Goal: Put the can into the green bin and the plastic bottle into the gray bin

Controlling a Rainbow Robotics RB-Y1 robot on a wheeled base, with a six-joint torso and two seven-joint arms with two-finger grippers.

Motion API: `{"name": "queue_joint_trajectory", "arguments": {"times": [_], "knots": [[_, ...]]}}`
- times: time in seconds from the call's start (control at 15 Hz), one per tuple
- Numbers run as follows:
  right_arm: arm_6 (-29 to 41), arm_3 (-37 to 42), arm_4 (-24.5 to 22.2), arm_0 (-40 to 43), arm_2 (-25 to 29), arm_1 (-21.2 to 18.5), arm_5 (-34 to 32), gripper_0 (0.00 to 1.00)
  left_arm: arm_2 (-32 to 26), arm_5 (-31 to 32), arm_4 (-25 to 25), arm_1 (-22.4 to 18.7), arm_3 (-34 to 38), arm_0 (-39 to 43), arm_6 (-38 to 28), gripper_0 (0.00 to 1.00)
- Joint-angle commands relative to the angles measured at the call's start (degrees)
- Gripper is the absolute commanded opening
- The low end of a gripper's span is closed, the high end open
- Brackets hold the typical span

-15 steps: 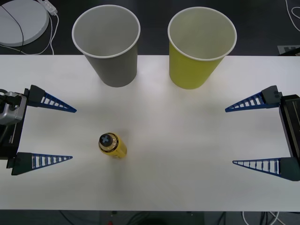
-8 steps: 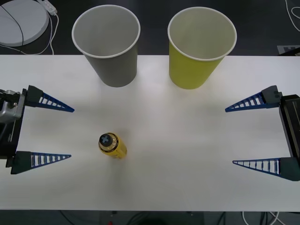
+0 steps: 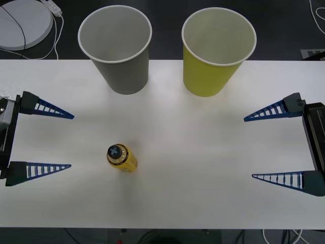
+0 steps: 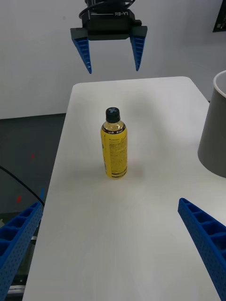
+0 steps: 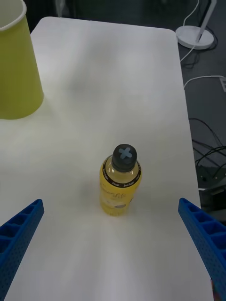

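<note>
White table [image 3: 203, 152] under me, dark floor beyond its far edge. Nearest in, I've got both hands hovering high at the sides. My left hand [image 3: 43, 140] sits at the left edge, blue fingers spread wide apart, gripping nothing. My right hand [image 3: 277, 145] mirrors it at the right edge, fingers equally wide, also holding nothing. From the right wrist I can see the left hand [image 4: 110, 49] across the table, facing me, splayed open above the far end.

Between the two hands, closer to my left, the bottle [image 3: 121, 157] stands upright on the table, black cap up, yellow label showing. It's touching neither hand; from the left wrist it sits centred between my fingertips but well ahead of them [image 5: 120, 178].

Further out, at the back edge of the table, the gray bin [image 3: 119, 56] stands upright on the left, the green bin [image 3: 216, 56] upright on the right, a gap between them. Both show white insides.
</note>
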State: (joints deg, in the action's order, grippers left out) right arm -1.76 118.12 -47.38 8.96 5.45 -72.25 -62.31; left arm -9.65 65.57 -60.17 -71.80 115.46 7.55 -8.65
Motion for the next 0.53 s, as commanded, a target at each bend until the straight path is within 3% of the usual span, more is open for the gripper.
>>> {"name": "queue_joint_trajectory", "arguments": {"times": [0.07, 0.53], "knots": [[0.0, 0.0, 0.01, 0.0, 0.0, 0.0, 0.0, 1.0, 0.16, 0.44, 2.6, 0.0, -2.78, 1.86, 5.75, 1.0], [0.0, 0.0, 0.01, 0.0, 0.0, 0.0, 0.0, 1.0, 0.16, 7.38, 5.24, 2.37, -12.28, 2.47, 15.68, 1.0]]}}
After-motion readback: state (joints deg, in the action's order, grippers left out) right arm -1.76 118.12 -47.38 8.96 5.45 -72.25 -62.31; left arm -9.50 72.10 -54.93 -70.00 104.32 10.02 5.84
